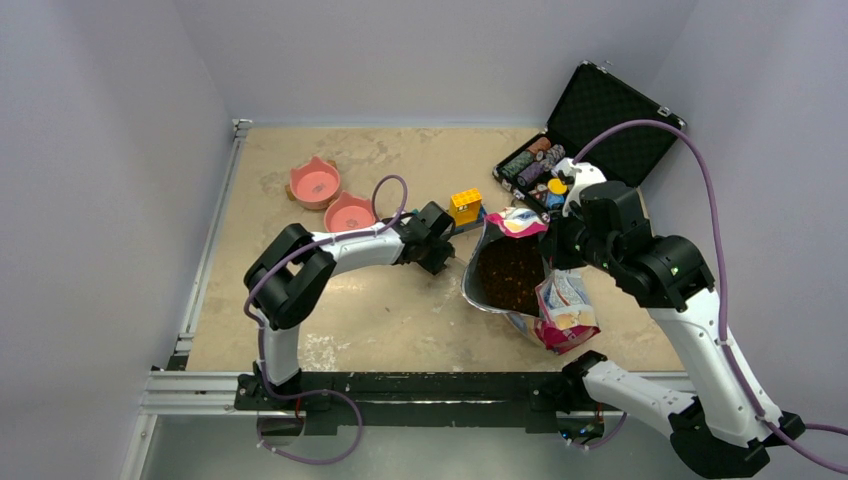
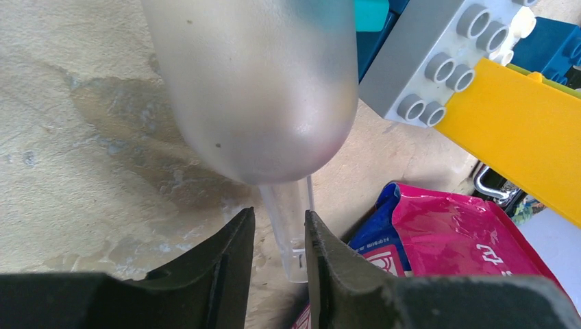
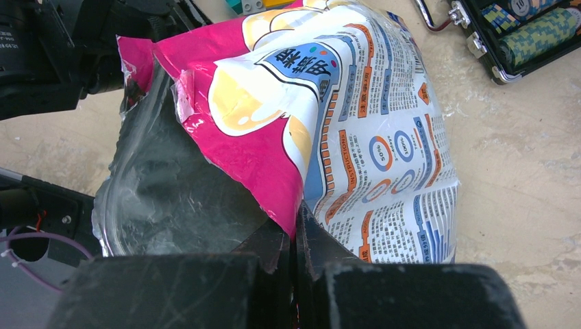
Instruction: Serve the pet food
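Observation:
The pet food (image 1: pixel 510 272), dark brown kibble, fills the open mouth of the pink-and-blue bag (image 1: pixel 565 310) standing right of mid-table. My right gripper (image 3: pixel 296 209) is shut on the bag's pink rim (image 3: pixel 260 157) and holds the mouth open; from above it (image 1: pixel 553 245) sits at the bag's far right edge. A clear plastic scoop (image 2: pixel 260 89) lies on the table left of the bag (image 2: pixel 452 233). Its thin handle (image 2: pixel 291 219) stands between the jaws of my left gripper (image 2: pixel 279 214). The handle touches the right finger, with a gap to the left finger. From above, that gripper (image 1: pixel 452 245) is just left of the bag.
Two pink pet bowls (image 1: pixel 315 183) (image 1: pixel 350 212) stand at the back left. A yellow and grey toy block stack (image 1: pixel 465 206) (image 2: pixel 514 116) sits just behind the scoop. An open black case of poker chips (image 1: pixel 600 120) is at the back right.

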Robot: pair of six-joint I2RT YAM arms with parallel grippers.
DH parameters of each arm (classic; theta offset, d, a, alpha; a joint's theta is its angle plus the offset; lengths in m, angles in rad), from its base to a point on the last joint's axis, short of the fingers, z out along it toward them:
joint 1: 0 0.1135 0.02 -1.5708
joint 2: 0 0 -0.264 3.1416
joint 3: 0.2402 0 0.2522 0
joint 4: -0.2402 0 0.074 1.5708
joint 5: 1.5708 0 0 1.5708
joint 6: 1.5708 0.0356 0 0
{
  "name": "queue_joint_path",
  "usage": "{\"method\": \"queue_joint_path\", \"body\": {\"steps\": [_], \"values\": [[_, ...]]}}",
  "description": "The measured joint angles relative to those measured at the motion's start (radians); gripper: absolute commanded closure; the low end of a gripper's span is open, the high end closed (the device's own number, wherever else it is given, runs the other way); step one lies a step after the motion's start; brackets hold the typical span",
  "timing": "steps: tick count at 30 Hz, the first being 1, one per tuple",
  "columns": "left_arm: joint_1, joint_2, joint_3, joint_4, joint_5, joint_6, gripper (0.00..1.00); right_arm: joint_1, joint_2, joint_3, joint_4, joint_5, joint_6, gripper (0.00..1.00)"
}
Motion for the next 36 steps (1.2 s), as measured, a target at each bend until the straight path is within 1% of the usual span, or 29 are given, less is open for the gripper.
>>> {"method": "queue_joint_path", "body": {"steps": [5, 8, 9, 12, 14, 18, 19, 22, 24, 28, 30, 32, 33, 34, 36], "values": [[0.002, 0.016, 0.000, -0.010, 0.016, 0.051, 0.87, 0.000, 0.000, 0.000, 0.000, 0.005, 0.002, 1.00], [0.011, 0.017, -0.003, 0.002, 0.048, 0.132, 0.98, 0.000, 0.000, 0.000, 0.000, 0.006, 0.005, 1.00], [0.015, 0.016, -0.003, 0.006, 0.058, 0.164, 1.00, 0.000, -0.001, 0.000, 0.000, 0.007, 0.006, 1.00], [0.031, -0.021, -0.054, 0.035, 0.106, 0.321, 1.00, 0.000, -0.006, 0.000, -0.002, 0.007, 0.012, 1.00], [0.042, -0.077, -0.140, 0.084, 0.149, 0.426, 1.00, 0.000, -0.008, 0.000, -0.003, 0.007, 0.013, 1.00], [0.062, -0.192, -0.317, 0.184, 0.253, 0.584, 1.00, 0.000, -0.011, 0.000, -0.005, 0.007, 0.019, 1.00], [0.068, -0.216, -0.358, 0.212, 0.282, 0.609, 0.98, 0.000, -0.011, -0.002, -0.005, 0.007, 0.020, 1.00], [0.076, -0.294, -0.487, 0.308, 0.342, 0.664, 0.89, 0.000, -0.012, -0.009, 0.003, 0.005, 0.021, 1.00], [0.078, -0.350, -0.559, 0.340, 0.360, 0.696, 0.87, 0.000, -0.013, -0.014, 0.009, 0.001, 0.021, 1.00], [0.078, -0.453, -0.634, 0.312, 0.367, 0.784, 0.77, 0.000, -0.014, -0.028, 0.023, -0.019, 0.027, 1.00], [0.078, -0.504, -0.653, 0.292, 0.366, 0.821, 0.69, 0.000, -0.017, -0.034, 0.029, -0.024, 0.030, 1.00], [0.078, -0.557, -0.663, 0.268, 0.365, 0.856, 0.59, 0.000, -0.023, -0.042, 0.037, -0.027, 0.031, 1.00], [0.078, -0.587, -0.664, 0.254, 0.365, 0.872, 0.55, 0.000, -0.024, -0.045, 0.039, -0.028, 0.032, 1.00], [0.078, -0.616, -0.664, 0.241, 0.365, 0.887, 0.53, 0.000, -0.024, -0.045, 0.040, -0.029, 0.032, 1.00], [0.078, -0.685, -0.664, 0.204, 0.364, 0.905, 0.52, 0.000, -0.023, -0.045, 0.040, -0.031, 0.033, 1.00]]}}
